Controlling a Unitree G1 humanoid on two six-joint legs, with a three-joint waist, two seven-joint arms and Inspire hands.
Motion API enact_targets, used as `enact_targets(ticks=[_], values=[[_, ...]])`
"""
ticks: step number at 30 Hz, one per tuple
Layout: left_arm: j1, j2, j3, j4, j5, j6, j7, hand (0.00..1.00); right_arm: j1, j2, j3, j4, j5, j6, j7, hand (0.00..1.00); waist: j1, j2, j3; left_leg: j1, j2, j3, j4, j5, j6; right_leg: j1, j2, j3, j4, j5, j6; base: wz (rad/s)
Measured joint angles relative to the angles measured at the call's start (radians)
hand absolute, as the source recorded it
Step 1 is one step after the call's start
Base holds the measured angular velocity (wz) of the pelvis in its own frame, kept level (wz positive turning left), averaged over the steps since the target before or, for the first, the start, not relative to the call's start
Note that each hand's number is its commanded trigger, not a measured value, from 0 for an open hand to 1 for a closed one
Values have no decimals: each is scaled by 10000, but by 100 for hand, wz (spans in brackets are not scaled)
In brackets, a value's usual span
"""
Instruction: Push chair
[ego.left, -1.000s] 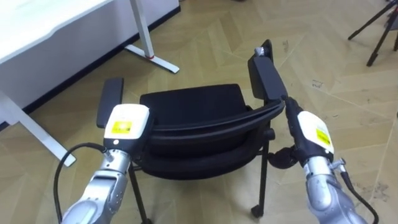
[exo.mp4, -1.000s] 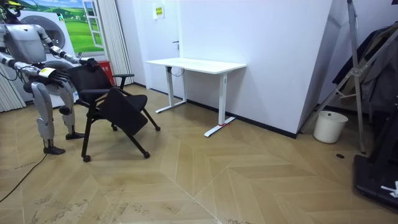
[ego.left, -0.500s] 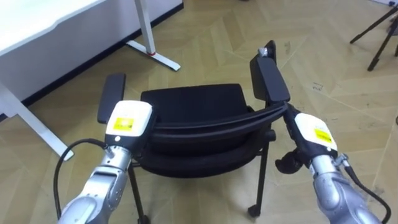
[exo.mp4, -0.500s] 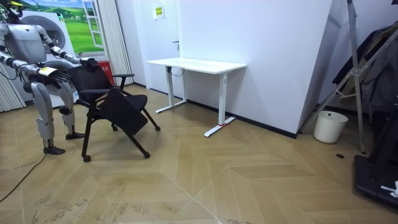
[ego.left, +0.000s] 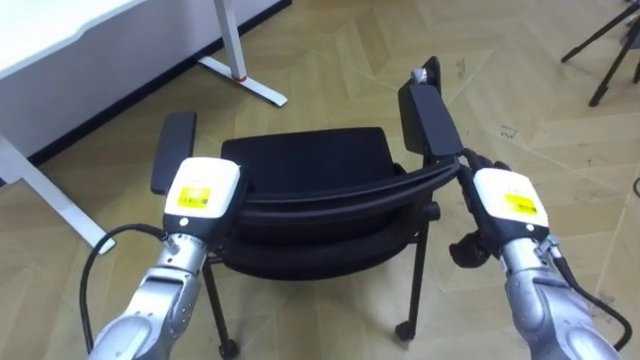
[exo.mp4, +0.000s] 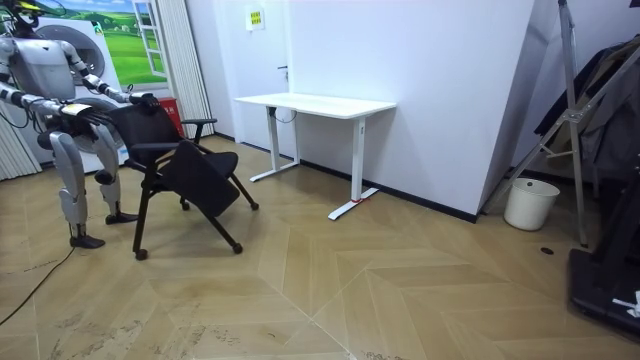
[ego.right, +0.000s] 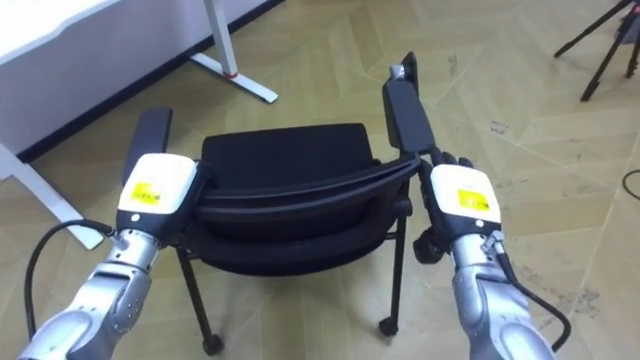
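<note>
Robot stands upright at the room view's left, right behind the black chair (ego.left: 310, 165), both arms reaching forward to it. The chair's seat faces away from the robot, and its curved backrest (ego.left: 330, 200) is the nearest part in the eye views. Left hand (ego.left: 200, 195) sits on the backrest's left end, back of the hand towards the camera. It hides whatever is underneath, so can't tell whether it's clamped on or just pressing. Right hand (ego.left: 505, 200) is at the backrest's right end, touching it just below the right armrest (ego.left: 428, 118). Grip there isn't readable either, so can't tell. Left armrest (ego.left: 175, 165) shows just past the left hand. Chair is on the wood floor (ego.left: 330, 60) on thin black legs, with a caster (ego.left: 405, 330) visible at the near right leg. White desk (ego.left: 60, 50) is ahead and to the robot's left, near the chair but not touching; its white foot lies on the floor just beyond the seat. In the room view the chair is between the robot and the desk. Dark tripod legs (ego.left: 605, 45) are far right of the eye view, well apart from the chair. White bucket (exo.mp4: 529, 203) is by the wall on the room view's right, well apart.
</note>
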Motion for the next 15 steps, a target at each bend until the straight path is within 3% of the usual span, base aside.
enact_targets(ticks=[4, 10, 15], values=[[-1, -8, -31, -1, -15, 37, -48, 100, 120, 68, 150, -621, 61, 35, -150, 0, -4, 7, -4, 18, 0, 0, 0, 0, 0, 18, 1, 9, 6, 0, 0, 0], [16, -104, -294, -6, -18, 109, -134, 100, 103, 552, 618, -615, 584, -606, -652, 0, 24, 33, -27, 105, -10, -143, 3, -3, 4, 223, 0, -142, -27, 0, 1, 9], [172, -253, -294, -25, -12, 159, -154, 100, 99, 601, 513, -230, 1536, -707, -862, 0, 24, 140, -58, 137, -9, -168, 7, -2, 4, 276, 2, -166, -35, 0, 1, 3]])
